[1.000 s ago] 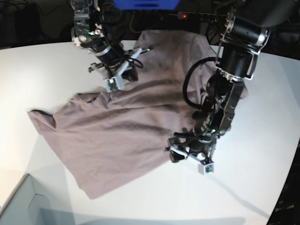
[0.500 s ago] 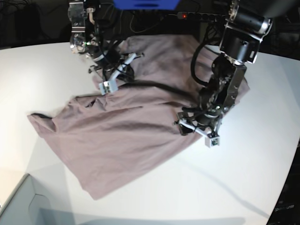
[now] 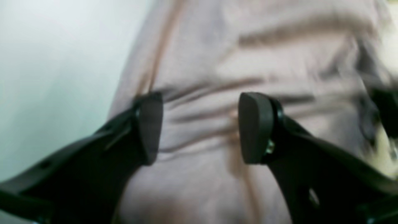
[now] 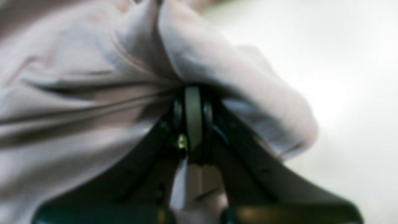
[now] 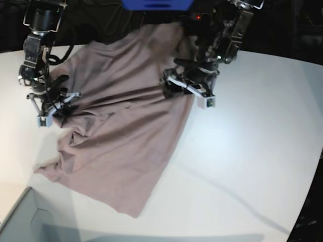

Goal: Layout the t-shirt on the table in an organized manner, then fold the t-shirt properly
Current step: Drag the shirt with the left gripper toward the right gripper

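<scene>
Right gripper (image 5: pixel 56 110), at the base view's left, is seen clamped shut on a bunched fold of the t-shirt (image 5: pixel 121 121); in the right wrist view the jaws are pressed together with cloth puckered around the tips (image 4: pixel 192 93). Left gripper (image 5: pixel 176 83), at the base view's right, is held with jaws apart over the shirt's opposite edge, and no cloth is seen between the pads (image 3: pixel 248 127); whether the tips touch the fabric cannot be told from the blurred wrist view.

The t-shirt is spread on the table (image 5: pixel 252 151), wrinkled, with its long axis run diagonally from the far centre of the base view down toward the near left, where a loose corner lies just short of the grey box corner (image 5: pixel 22 219). The pinched fold is placed on the shirt's left margin, and the open gripper on its right margin, so the cloth is spanned crosswise between the two arms.

The coming move is judged to turn on this crosswise span: the shirt edge lies directly under and ahead of the left gripper, which is the nearer tool to that side, and a pinch there would allow the cloth to be drawn flat against the right gripper's hold. The near hem is well apart from both arms.
</scene>
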